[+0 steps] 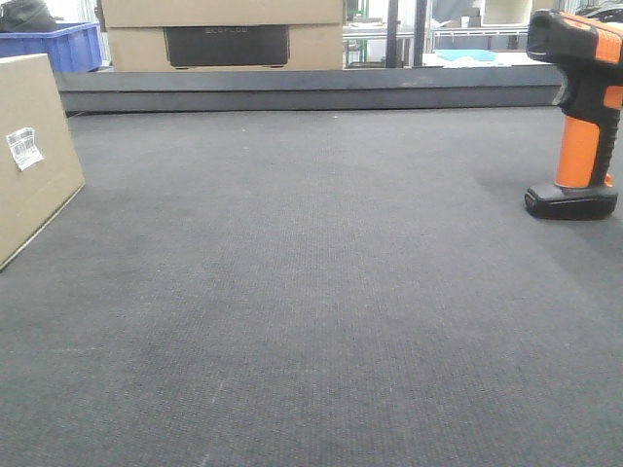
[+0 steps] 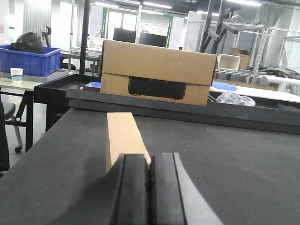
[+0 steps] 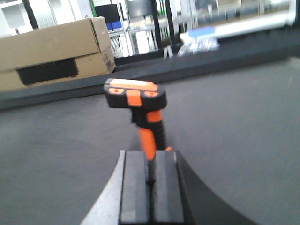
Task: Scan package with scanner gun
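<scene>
front view: one package point(image 1: 34, 156), one scanner gun point(image 1: 581, 112).

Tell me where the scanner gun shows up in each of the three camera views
Exterior front view: scanner gun stands upright at the far right edge, on the dark mat.
Left wrist view: not in it.
Right wrist view: centre of the picture, just beyond the right gripper, whose pads are together.
Shared landmark: the big cardboard box with a black panel at the back appears in all three.

Big box point(image 1: 224, 34), blue bin point(image 1: 63, 44), perhaps cup point(image 2: 16, 74)
</scene>
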Controlling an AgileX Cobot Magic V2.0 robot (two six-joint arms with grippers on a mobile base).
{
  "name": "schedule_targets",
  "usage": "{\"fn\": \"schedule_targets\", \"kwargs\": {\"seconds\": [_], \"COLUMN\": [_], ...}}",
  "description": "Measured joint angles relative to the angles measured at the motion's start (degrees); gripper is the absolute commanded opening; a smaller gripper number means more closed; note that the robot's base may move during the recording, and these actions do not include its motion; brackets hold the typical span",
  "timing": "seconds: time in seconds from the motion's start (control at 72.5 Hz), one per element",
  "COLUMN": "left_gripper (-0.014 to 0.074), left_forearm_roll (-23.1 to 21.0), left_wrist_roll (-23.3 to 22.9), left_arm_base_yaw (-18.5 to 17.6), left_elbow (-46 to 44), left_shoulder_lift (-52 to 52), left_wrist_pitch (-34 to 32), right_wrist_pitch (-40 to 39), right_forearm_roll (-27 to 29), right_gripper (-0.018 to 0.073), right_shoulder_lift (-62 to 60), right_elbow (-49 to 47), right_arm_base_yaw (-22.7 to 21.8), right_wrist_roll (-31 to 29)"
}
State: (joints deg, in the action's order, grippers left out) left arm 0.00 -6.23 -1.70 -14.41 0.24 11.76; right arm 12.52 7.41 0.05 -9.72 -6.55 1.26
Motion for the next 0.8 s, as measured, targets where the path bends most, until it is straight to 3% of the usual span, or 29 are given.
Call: {"fn": "schedule_targets", "kwargs": {"seconds": [0.083, 0.207, 0.455, 0.8], "left_gripper": [-0.0111, -0.0111, -0.0111, -0.0111], "left_forearm_roll": [0.0, 0.0, 0.0, 0.0], "left_wrist_roll": [0.0, 0.0, 0.0, 0.0], "left_arm_base_yaw": [0.0, 0.0, 0.0, 0.0], "left_elbow": [0.0, 0.0, 0.0, 0.0], "left_shoulder_lift": [0.0, 0.0, 0.0, 0.0], "left_wrist_pitch": [0.0, 0.0, 0.0, 0.0], "right_wrist_pitch": [-6.5, -9.8, -10.3, -9.7], "right_forearm_roll": [0.1, 0.2, -0.8, -3.5], "right_gripper": [-0.0162, -0.0162, -0.0162, -0.0162], "right_shoulder_lift": [0.0, 0.0, 0.0, 0.0], "right_elbow": [3.2, 7.1, 9.6, 9.6], "right_arm_base_yaw": [0.0, 0.0, 5.8, 6.2], "right_wrist_roll": [-7.0, -9.7, -10.4, -6.7]}}
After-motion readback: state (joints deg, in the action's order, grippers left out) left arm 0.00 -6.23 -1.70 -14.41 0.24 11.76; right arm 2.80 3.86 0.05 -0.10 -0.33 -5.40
